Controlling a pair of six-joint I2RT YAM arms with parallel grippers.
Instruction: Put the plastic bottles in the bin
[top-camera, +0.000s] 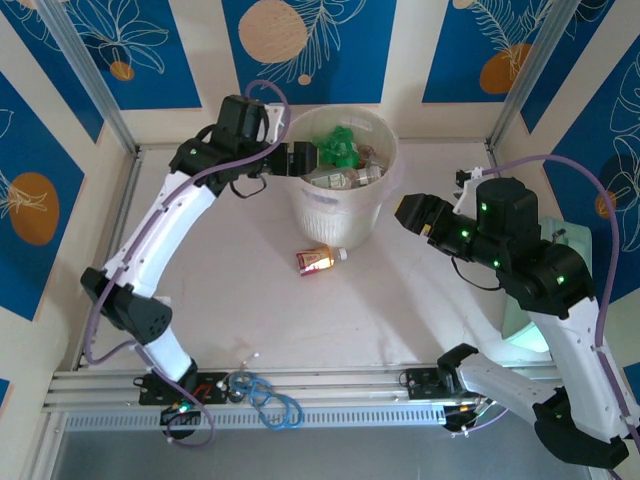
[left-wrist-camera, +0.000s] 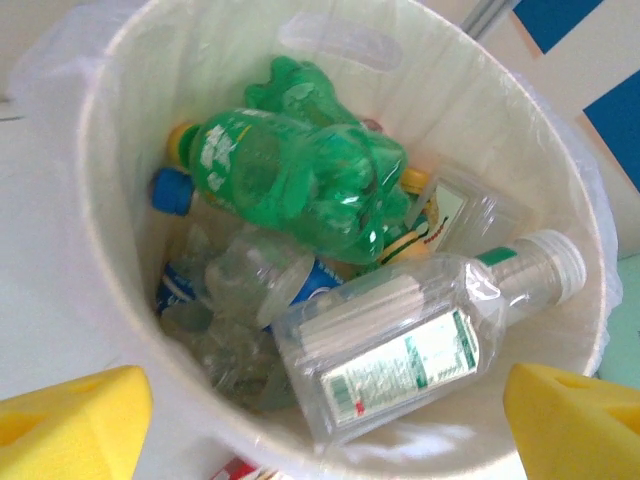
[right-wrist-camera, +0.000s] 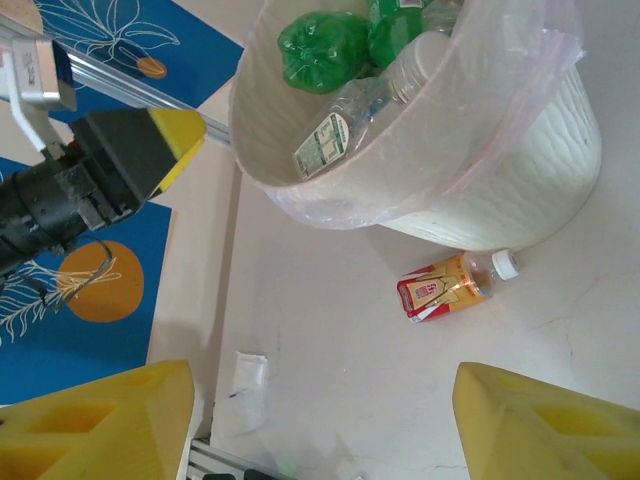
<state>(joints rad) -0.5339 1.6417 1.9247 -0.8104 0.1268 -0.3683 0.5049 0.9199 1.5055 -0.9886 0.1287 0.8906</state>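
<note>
Top, left-wrist and right-wrist views of a bench with two arms. The bin (top-camera: 335, 218), a pale round bucket lined with a thin clear bag, stands near the far edge of the bench, about midway between its left and right edges. The left hand (top-camera: 300, 158) hangs at the bin's left rim, above the opening; in its own view its yellow fingers (left-wrist-camera: 70, 420) are spread wide with nothing between them. Inside the bin lie a crumpled green bottle (left-wrist-camera: 300, 180), a crushed clear bottle with a blue label (left-wrist-camera: 250, 290) and, nearest the rim, a flat clear bottle with a white-and-green label (left-wrist-camera: 400, 350). Its print is too small to read, and no brand can be made out on any bottle. An amber bottle with a red label (top-camera: 320, 260) and a white cap lies on its side on the bench, just in front of the bin on the near side, cap toward the right edge; its lettering is also illegible. The right hand (top-camera: 410, 212) hovers to the right of the bin, apart from it, jaws spread and holding nothing.
</note>
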